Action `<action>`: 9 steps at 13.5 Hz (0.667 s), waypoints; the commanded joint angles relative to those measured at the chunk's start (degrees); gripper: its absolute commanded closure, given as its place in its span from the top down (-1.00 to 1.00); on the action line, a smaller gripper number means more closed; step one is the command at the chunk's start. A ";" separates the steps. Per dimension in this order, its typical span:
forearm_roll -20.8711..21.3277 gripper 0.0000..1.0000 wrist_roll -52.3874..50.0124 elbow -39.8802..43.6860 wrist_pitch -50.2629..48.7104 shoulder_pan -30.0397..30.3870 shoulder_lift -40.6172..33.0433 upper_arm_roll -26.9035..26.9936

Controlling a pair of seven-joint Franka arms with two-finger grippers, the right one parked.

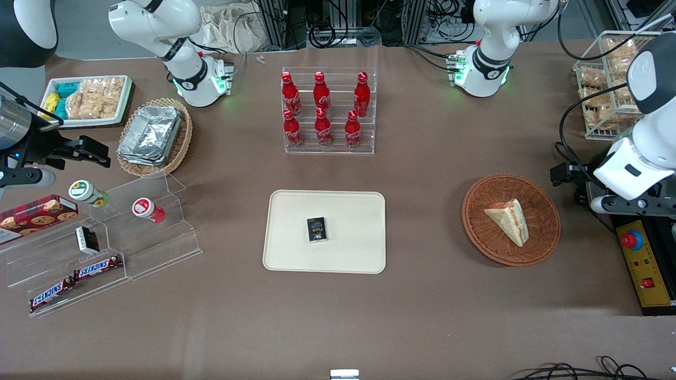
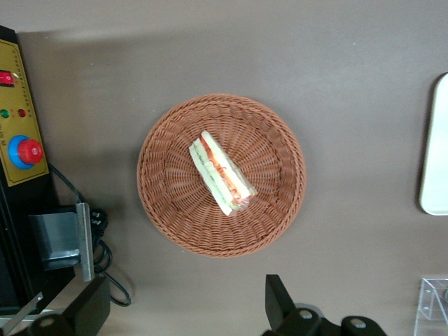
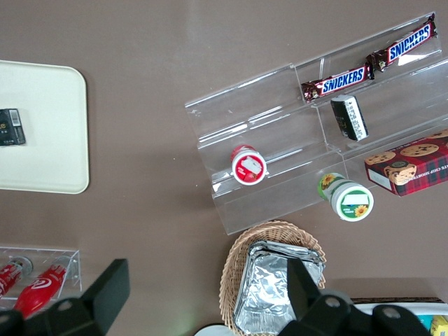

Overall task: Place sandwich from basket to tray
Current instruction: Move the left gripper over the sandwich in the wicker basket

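The wrapped triangular sandwich [image 1: 508, 220] lies in the round reddish-brown wicker basket [image 1: 475, 232] toward the working arm's end of the table. The left wrist view looks straight down on the sandwich [image 2: 222, 173] and the basket [image 2: 157, 203]. My left gripper [image 1: 564, 174] hangs above the table beside the basket, at its side nearer the table's end. It is open and empty [image 2: 185, 308], with its fingers [image 2: 276, 301] wide apart and clear of the basket's rim. The cream tray [image 1: 296, 248] lies mid-table with a small black packet [image 1: 317, 229] on it.
A yellow control box with a red button [image 1: 641, 264] and cables lie by the basket at the table's end. A clear rack of red bottles [image 1: 327, 111] stands farther back than the tray. Acrylic snack shelves [image 1: 105, 248] and a tan basket of foil containers [image 1: 153, 134] are toward the parked arm's end.
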 commanded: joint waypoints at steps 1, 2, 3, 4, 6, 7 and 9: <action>1.19 1.00 -1.49 2.20 -1.81 -0.62 1.56 0.31; 0.84 1.00 -1.94 2.63 -1.81 -0.62 2.44 0.31; 0.93 1.00 -1.86 2.72 -1.72 -0.62 2.53 0.31; 1.19 1.00 -1.94 2.63 -1.72 -0.62 2.71 0.22; 1.19 1.00 -6.65 2.11 -1.64 -0.62 3.76 0.22; 0.76 1.00 -10.69 1.58 -1.29 -0.62 4.46 0.22; 1.02 1.00 -16.94 -0.78 -0.06 -0.62 4.64 0.22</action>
